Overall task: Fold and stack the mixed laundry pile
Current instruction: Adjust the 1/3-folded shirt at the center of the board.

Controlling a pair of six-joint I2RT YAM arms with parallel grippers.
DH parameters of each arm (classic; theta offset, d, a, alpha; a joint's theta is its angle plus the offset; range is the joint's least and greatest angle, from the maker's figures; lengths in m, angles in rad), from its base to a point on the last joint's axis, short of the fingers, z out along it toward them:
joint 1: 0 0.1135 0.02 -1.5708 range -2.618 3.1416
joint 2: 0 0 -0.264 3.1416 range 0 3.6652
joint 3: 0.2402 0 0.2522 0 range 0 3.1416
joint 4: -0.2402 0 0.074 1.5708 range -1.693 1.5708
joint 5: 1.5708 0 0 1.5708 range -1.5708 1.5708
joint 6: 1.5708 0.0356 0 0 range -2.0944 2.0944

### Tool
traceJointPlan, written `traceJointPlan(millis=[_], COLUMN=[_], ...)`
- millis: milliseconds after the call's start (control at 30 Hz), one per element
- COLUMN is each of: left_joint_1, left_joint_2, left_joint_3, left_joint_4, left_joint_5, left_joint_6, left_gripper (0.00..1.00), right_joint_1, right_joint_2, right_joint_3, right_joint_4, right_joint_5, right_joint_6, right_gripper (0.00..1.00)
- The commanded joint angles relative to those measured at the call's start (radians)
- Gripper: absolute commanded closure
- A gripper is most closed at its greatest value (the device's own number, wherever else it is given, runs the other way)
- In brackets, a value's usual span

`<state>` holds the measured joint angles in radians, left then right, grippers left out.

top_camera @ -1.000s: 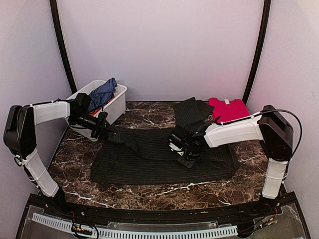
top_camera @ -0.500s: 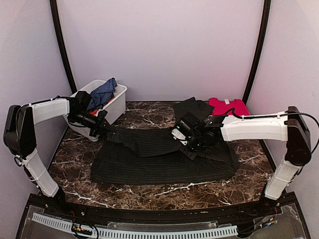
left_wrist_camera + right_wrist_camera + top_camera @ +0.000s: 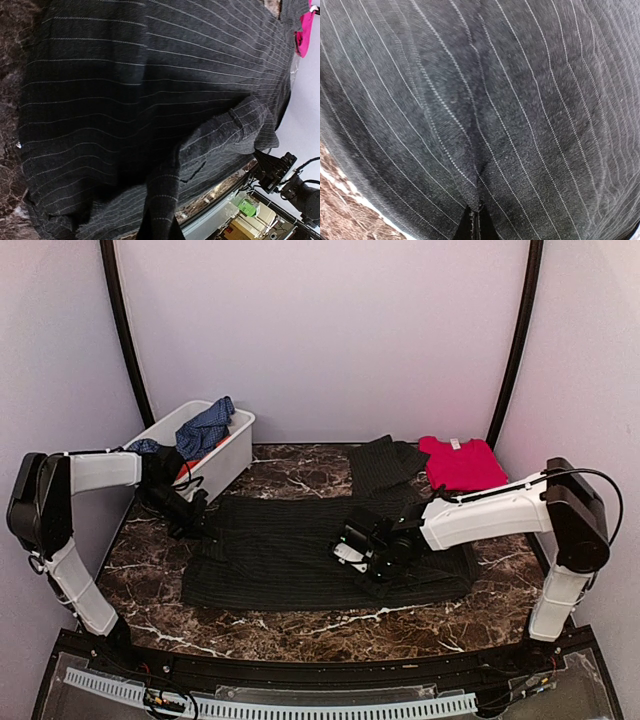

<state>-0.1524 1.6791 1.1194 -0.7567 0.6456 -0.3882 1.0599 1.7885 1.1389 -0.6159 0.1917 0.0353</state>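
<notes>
Pinstriped shirt (image 3: 270,565) lies spread mid-bench (image 3: 300,625), long axis running left to right, one part trailing far-right beside the red cloth (image 3: 458,462). Left gripper (image 3: 197,523) has its jaws clenched on the shirt's left edge, right gripper (image 3: 352,552) pinches a central fold. Both sets of fingertips are buried in fabric.

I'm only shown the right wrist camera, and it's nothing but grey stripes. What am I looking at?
Observer: The overhead view shows a dark pinstriped shirt spread on a marble table; the right pincer is pinching it near the middle.
Operator: What's the other arm doing?
Observer: The left pincer is shut on the shirt's left edge.
Operator: Any other clothes around?
Observer: A red cloth lies at the far right, and a blue checked garment pokes out of a white bin at the far left.
</notes>
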Motion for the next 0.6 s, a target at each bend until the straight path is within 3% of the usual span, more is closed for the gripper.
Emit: traceJointPlan(millis=[0,367,467,500,567], left_joint_1=[0.007,0.007,0.005,0.004,-0.003], left_joint_2=[0.026,-0.019,-0.014,-0.018,-0.043], left_joint_3=[-0.032,-0.03,-0.05,-0.052,-0.053], left_joint_4=[0.021,-0.035,-0.023,-0.015,-0.004], left_joint_5=[-0.089,-0.171,-0.188,-0.184,-0.19], left_joint_6=[0.029,0.053,0.059,0.06,0.063], left_gripper=[1.0,1.0,0.93,0.9,0.8], right_joint_1=[0.002,-0.046,-0.04,-0.038,-0.036], right_joint_2=[0.004,-0.072,-0.047,-0.044,-0.06], right_joint_3=[-0.011,-0.029,-0.026,-0.024,-0.017], right_joint_4=[-0.021,-0.039,-0.033,-0.037,-0.051], right_joint_5=[0.012,-0.022,-0.076,-0.092,-0.117], right_joint_6=[0.025,0.024,0.026,0.027,0.036], right_gripper=[1.0,1.0,1.0,0.96,0.76])
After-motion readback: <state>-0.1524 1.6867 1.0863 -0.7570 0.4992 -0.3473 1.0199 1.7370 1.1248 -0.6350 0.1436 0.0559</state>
